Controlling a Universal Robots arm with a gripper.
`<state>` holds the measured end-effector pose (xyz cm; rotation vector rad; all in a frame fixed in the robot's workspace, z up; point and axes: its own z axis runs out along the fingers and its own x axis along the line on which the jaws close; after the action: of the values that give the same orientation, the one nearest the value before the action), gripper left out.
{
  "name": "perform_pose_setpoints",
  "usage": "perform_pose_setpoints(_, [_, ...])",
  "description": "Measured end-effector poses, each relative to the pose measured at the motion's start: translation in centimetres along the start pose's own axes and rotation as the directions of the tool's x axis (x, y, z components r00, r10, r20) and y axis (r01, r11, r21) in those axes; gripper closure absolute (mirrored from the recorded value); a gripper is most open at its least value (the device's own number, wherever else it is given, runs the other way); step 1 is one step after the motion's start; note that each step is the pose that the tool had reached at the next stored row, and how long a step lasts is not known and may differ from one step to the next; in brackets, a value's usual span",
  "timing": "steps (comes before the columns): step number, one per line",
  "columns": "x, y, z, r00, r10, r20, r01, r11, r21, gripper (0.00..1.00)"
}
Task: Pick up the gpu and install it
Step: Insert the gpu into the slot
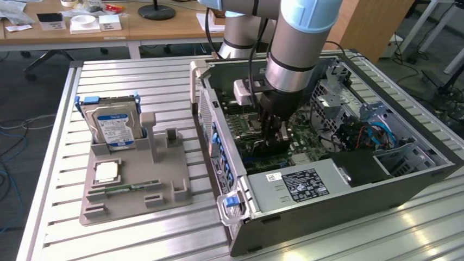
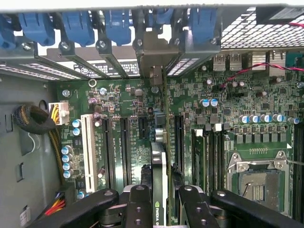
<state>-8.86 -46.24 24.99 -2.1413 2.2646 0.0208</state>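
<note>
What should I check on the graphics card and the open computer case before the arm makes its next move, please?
1. Card held: ok. The gripper is shut on the graphics card, a finger on each side.
2. Card inside the computer case: ok, it is held edge-on over the motherboard.
3. Card lined up with a slot: cannot tell, the card hides what lies beneath it.
4. Card's metal bracket at the rear slot openings: ok, it sits among the blue clips.
5. Card fully seated: cannot tell.
6. Other parts out of the way: ok, the hard drive stands in the grey holder outside the case.
</note>
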Motion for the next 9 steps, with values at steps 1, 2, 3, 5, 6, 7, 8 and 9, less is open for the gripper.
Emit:
perform_pose_setpoints(1, [0.01,0.04,0.02,1.0,0.0,-0.0002,0.0,1.0,-0.0001,0.73])
perform_pose_setpoints(2, [0.01,0.05,0.02,1.0,0.0,-0.0003,0.0,1.0,-0.0002,0.73])
perform_pose_setpoints(3, [0.01,0.05,0.03,1.0,0.0,-0.0003,0.0,1.0,-0.0002,0.73])
perform_pose_setpoints(5, [0.01,0.05,0.04,1.0,0.0,0.0,0.0,1.0,-0.0001,0.73])
perform_pose_setpoints(6, [0.01,0.05,0.04,1.0,0.0,0.0,0.0,1.0,-0.0001,0.73])
perform_pose_setpoints(7, [0.0,0.06,0.05,1.0,0.0,0.0001,0.0,1.0,0.0,0.73])
perform_pose_setpoints(8, [0.0,0.06,0.05,1.0,0.0,0.0001,0.0,1.0,0.0,0.73])
perform_pose_setpoints(9, [0.0,0.06,0.04,1.0,0.0,0.0001,0.0,1.0,-0.0001,0.73])
